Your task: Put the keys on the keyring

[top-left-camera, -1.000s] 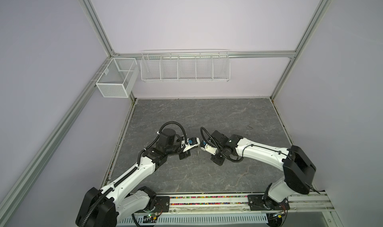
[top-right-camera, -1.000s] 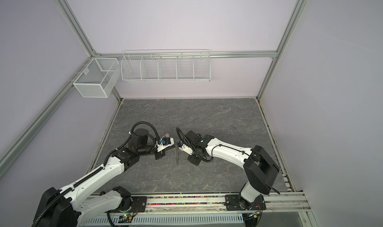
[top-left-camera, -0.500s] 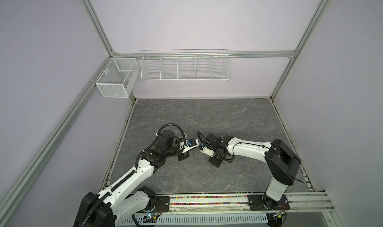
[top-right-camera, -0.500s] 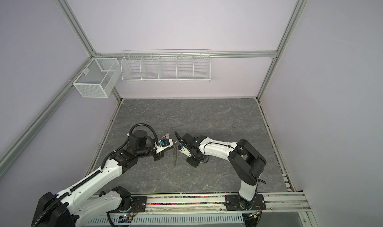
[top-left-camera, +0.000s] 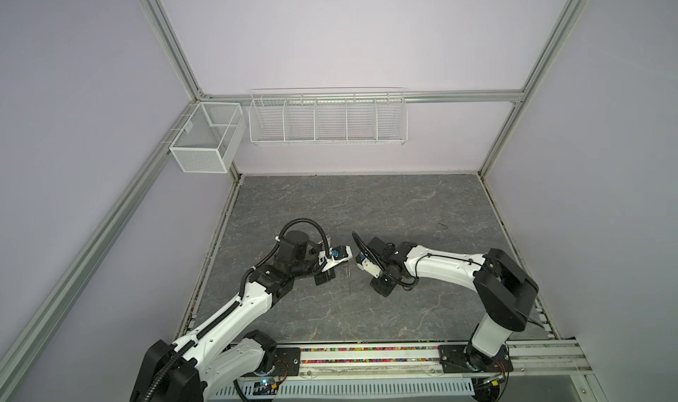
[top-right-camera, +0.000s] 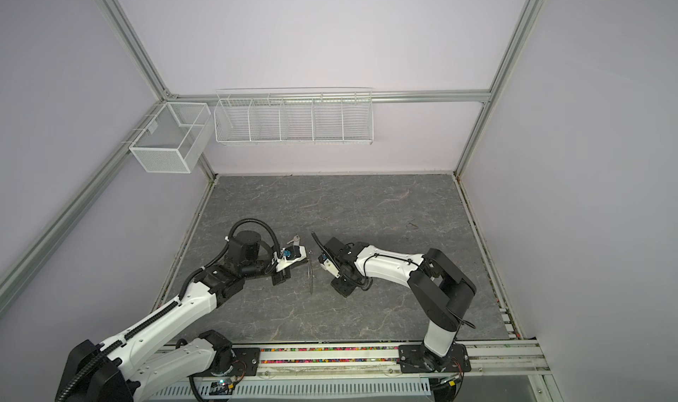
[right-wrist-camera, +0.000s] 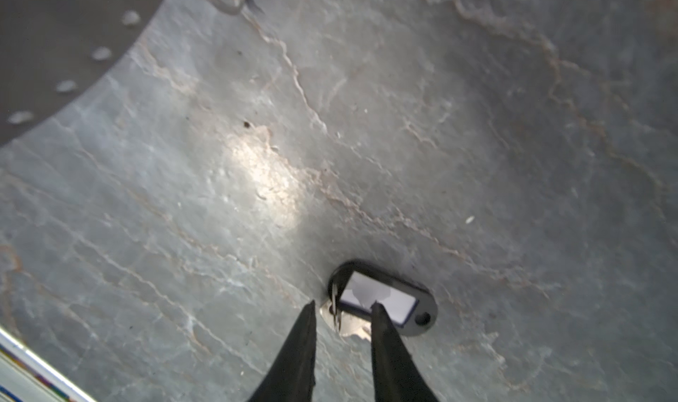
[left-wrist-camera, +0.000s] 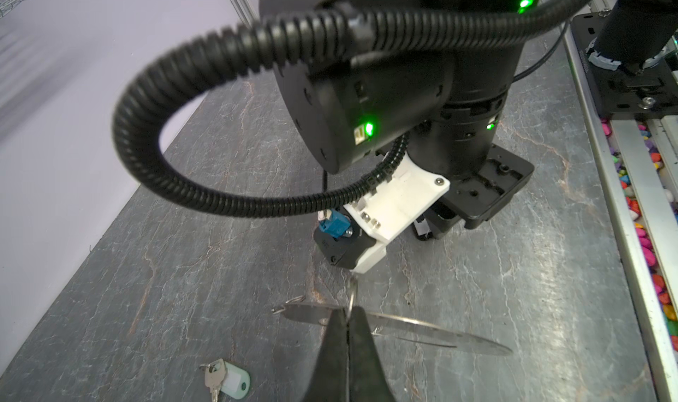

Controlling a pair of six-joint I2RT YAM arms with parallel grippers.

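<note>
the grey table [top-left-camera: 403,213] carries everything. my left gripper [left-wrist-camera: 346,325] is clenched on the rim of the keyring [left-wrist-camera: 422,330], holding the flat disc on edge. in both top views the disc shows only as a thin line standing between the two grippers, just beside the right one.

my right gripper [right-wrist-camera: 343,310] is released, with its jaws parted and nothing clamped. the black-tag key [right-wrist-camera: 389,299] lies flat on the table right at its tips. the silver head sits in the gap, and the tag's long axis slants across that gap, with one fingertip overlapping the tag.

i judge the next move turns on this: the right arm is plainly nearer this key, and the keyring's holed face looks toward it, so the key has to travel leftward to the disc. the white-tag key [left-wrist-camera: 229,380] lies on the left arm's side, apart from the disc.
</note>
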